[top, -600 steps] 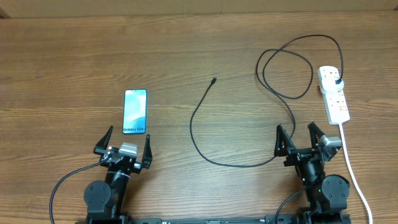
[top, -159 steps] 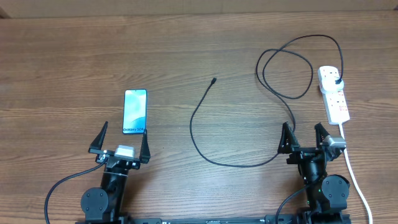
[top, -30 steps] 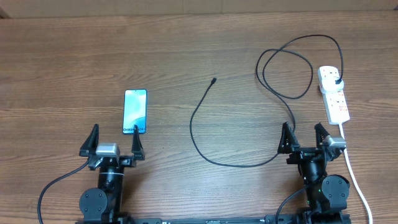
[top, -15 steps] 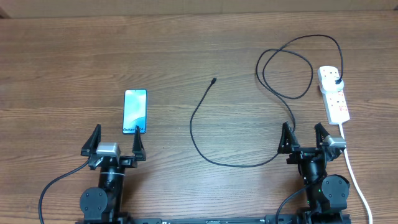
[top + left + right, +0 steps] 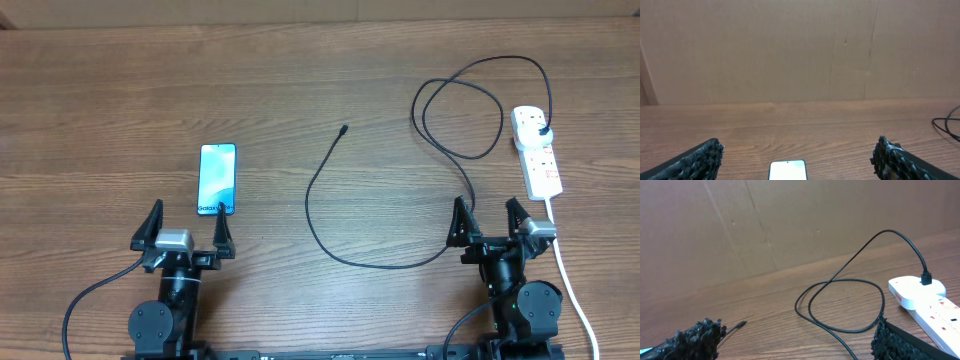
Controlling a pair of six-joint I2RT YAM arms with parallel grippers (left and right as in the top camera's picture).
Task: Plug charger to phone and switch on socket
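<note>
The charger (image 5: 307,205) is lying slack across mid-surface (image 5: 120,90), its connector tip (image 5: 344,129) pointing toward 12 o'clock and its plug sitting in the socket (image 5: 540,165) at 3 o'clock. Light and floppy, it is probably wanting a pinch just behind the rigid tip. The phone (image 5: 217,179) is resting at 9 o'clock, just ahead of the left claw (image 5: 187,212). Both it and the right claw (image 5: 485,208) are gaping, empty.

Brightness: even, fairly bright, warm indoor light in all three views.
Shadows: soft and faint; only a thin one beside the charger (image 5: 307,205) on the table (image 5: 100,80).
Glare: the phone (image 5: 787,170) screen is washed out white in the left wrist view.
Focus: overhead view crisp; wrist views slightly soft at their lower edges.
</note>
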